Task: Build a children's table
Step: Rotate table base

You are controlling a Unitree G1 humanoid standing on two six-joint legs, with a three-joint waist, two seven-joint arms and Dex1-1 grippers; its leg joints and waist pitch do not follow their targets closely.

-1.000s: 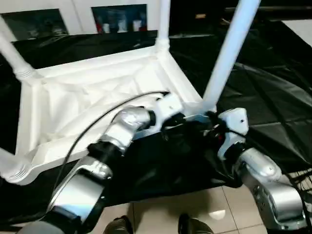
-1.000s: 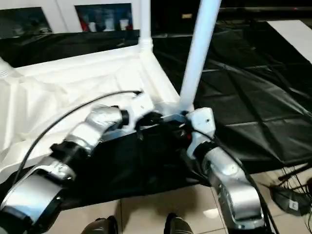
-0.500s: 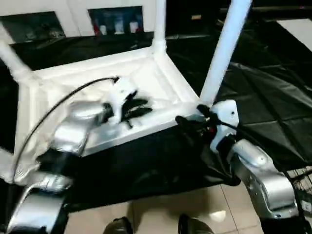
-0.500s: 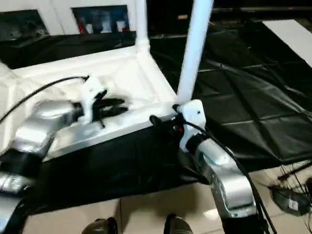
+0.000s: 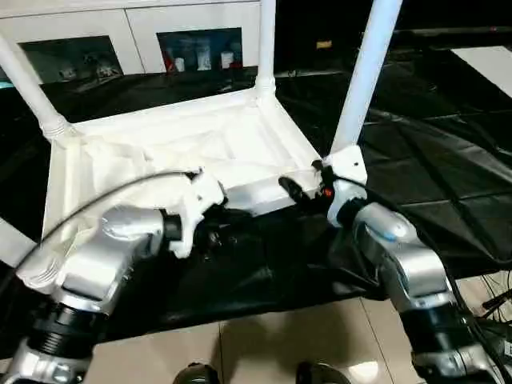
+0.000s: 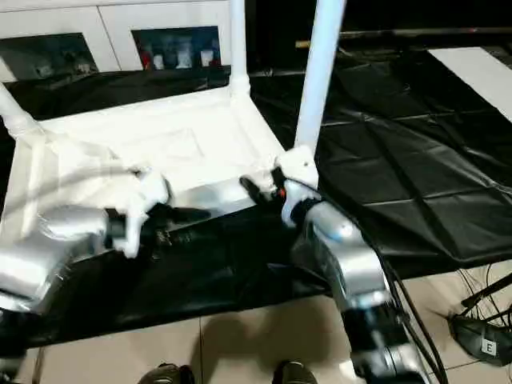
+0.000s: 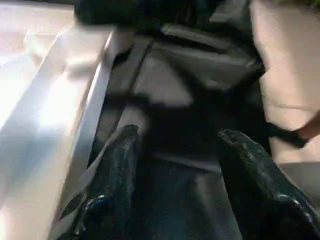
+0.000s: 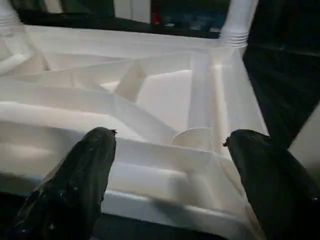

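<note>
A: While the table top (image 5: 160,148) lies upside down on the black-covered desk (image 5: 448,168), ribs up, which hand is better placed for it?

B: The right hand (image 5: 298,190), by the look of it. It hangs just at the near right corner of the top, beside the socket where the near right leg (image 5: 364,76) rises. In the right wrist view its two black fingers (image 8: 80,182) stand wide apart with the top's near rim between them and a little beyond, and nothing is gripped.

A: And the left hand (image 5: 220,228)?

B: It sits over the black sheet just in front of the top's near edge, toward the middle. In the left wrist view its fingers (image 7: 112,187) are parted and empty, with the white rim passing alongside one of them. So the top lies on the far side of both hands, and its long near edge runs left to right across in front of the robot.

A: How do the arms sit?

B: Both silver forearms reach forward and inward, and the left hand points roughly along that near edge, the right one forward across the top. The left wrist is bent so the hand aims rightward; the right aims mainly forward.

A: Legs?

B: The far right leg (image 5: 266,40) and far left leg (image 5: 28,84) stand upright in their sockets, as does the near right one. A fourth white tube (image 5: 12,240) shows at the left edge near the near left corner; whether it is fully seated cannot be told.
</note>
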